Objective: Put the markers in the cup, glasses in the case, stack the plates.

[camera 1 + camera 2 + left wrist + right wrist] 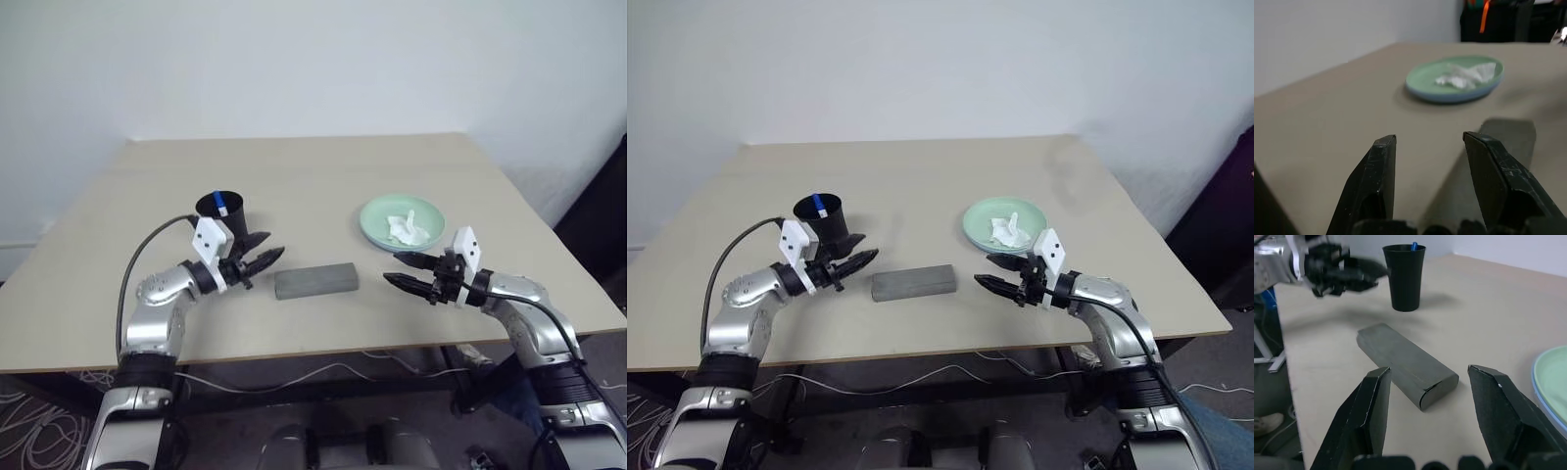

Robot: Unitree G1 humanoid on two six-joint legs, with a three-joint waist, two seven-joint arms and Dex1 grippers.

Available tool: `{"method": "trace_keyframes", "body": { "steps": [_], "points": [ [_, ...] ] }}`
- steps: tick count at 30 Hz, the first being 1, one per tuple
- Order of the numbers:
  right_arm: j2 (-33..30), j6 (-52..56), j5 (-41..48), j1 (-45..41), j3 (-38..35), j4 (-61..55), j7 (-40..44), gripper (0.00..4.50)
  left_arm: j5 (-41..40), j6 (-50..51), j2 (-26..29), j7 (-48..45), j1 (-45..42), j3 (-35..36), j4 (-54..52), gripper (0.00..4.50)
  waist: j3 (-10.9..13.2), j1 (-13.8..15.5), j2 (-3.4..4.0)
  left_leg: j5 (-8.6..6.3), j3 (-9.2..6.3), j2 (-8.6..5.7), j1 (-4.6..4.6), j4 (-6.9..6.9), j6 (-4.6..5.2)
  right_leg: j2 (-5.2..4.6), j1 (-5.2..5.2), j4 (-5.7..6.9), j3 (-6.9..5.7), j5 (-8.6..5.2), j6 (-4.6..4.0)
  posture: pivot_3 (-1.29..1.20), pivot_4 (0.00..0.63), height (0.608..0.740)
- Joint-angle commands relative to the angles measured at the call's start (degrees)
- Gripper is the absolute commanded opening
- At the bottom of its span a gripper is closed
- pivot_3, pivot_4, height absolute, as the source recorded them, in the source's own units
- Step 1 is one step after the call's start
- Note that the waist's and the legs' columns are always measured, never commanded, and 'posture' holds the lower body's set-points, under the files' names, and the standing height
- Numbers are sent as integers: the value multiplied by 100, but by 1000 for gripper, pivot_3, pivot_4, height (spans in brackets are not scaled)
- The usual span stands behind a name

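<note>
Left hand [263, 257] and right hand [404, 270], fingers apart and empty, hover either side of the closed case [315, 280] on the tabletop [294, 176]. A marker [219, 205] stands in the cup [223, 217]. The green plate [374, 220] rests on the blue plate [1449, 96], holding a tissue [408, 229], suggesting the tidying is largely finished.

One cup [222, 214], one case [315, 280], two stacked plates [374, 217], one tissue [408, 228]
</note>
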Motion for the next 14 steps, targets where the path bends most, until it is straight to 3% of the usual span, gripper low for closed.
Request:
{"method": "trace_keyframes", "body": {
  "steps": [1,5,14],
  "points": [
    [-163,-94,90,-141,-212,150,155,2718,115,6,61,237,119,70,-346,2238,1,19,3,0,0,6,-3,-2,0,0,1,-7,-11,0,0,0,0,740],
    [-355,-300,-26,-218,-304,608,284,2718,226,94,57,580,352,124,-462,2238,0,78,16,0,3,24,-8,-66,0,1,14,-79,-47,10,-10,0,0,740],
    [-628,-65,38,106,-435,342,236,2718,233,262,91,1098,1225,408,-866,2238,0,78,27,-1,-19,25,2,-48,-3,-6,-6,-74,-96,14,-16,0,0,740]
  ]
}}
